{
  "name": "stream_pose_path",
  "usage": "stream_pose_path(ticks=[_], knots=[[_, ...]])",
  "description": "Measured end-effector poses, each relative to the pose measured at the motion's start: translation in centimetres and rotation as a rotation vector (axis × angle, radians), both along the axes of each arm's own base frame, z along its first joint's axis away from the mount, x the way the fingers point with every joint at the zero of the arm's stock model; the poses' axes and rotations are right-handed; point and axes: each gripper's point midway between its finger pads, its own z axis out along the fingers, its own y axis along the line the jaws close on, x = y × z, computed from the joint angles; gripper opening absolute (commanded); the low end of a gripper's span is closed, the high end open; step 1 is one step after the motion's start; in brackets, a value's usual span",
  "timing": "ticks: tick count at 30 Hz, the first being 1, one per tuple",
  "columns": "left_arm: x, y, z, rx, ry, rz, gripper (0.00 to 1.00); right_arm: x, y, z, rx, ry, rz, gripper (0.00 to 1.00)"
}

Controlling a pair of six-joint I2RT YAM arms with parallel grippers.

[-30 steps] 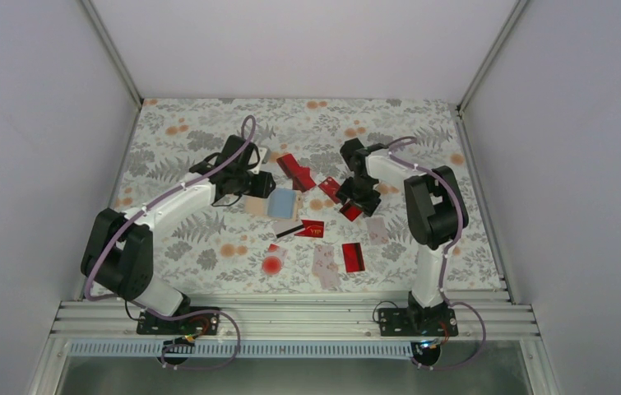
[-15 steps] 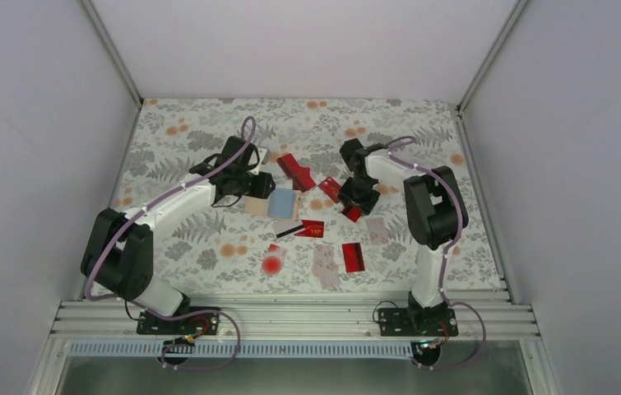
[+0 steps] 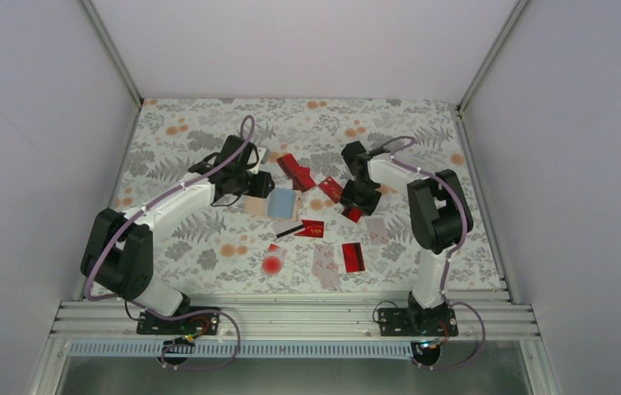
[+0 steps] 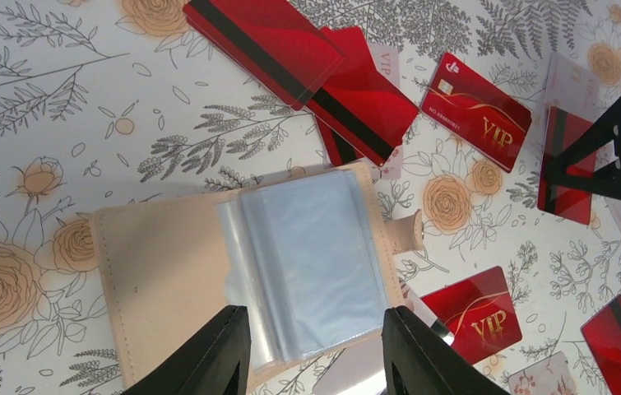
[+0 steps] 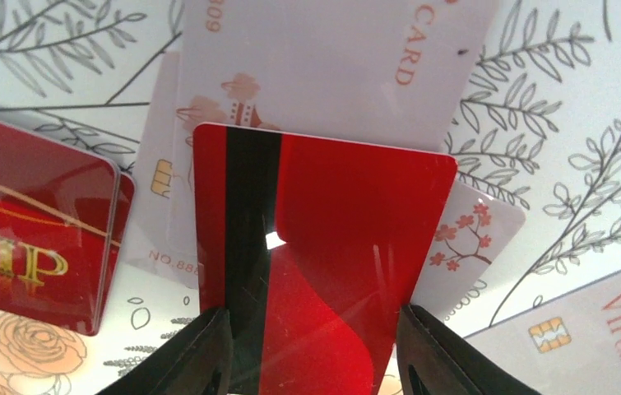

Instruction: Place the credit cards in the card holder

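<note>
Card holder: tan, open, clear sleeves up. Left claw parted above it. Right claw straddles red striped card; grasp indeterminable.

Credit cards and the open card holder crowd the middle of the counter between left tool and right tool. The far strip lies free; walls close three sides.

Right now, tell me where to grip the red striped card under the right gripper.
Pinch the red striped card across its two long edges, coming straight down from above. It is topmost over the pale cards, so both long edges look exposed, and the right gripper straddles them.
</note>
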Motion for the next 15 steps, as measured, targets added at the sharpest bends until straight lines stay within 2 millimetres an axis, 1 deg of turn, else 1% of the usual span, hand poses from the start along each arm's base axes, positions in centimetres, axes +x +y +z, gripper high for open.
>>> stream_pose_path(ticks=[2,4,5,8,9,11,15], knots=[[0.0,0.0,0.1,-0.002,0.0,0.001,0.42,-0.1,-0.1,0.0,-0.001,-0.008,0.026,0.5],[0.1,-0.1,0.3,-0.005,-0.002,0.003,0.42,-0.2,-0.1,0.1,0.0,-0.015,0.054,0.52],[0.1,-0.1,0.4,-0.008,0.001,0.003,0.42,-0.2,-0.1,0.1,0.001,-0.017,0.067,0.56],[0.1,-0.3,0.7,-0.019,0.001,0.001,0.42,-0.3,-0.2,0.1,-0.002,-0.02,0.103,0.71],[0.2,-0.4,0.8,-0.024,0.002,0.001,0.42,-0.3,-0.3,0.1,-0.004,-0.019,0.121,0.74],[0.2,-0.5,0.9,-0.03,0.003,0.003,0.42,-0.3,-0.3,0.2,-0.004,-0.019,0.132,0.78],[0.3,-0.6,1.1,-0.041,0.005,0.011,0.42,-0.1,-0.2,0.4,-0.002,-0.024,0.142,0.82]])
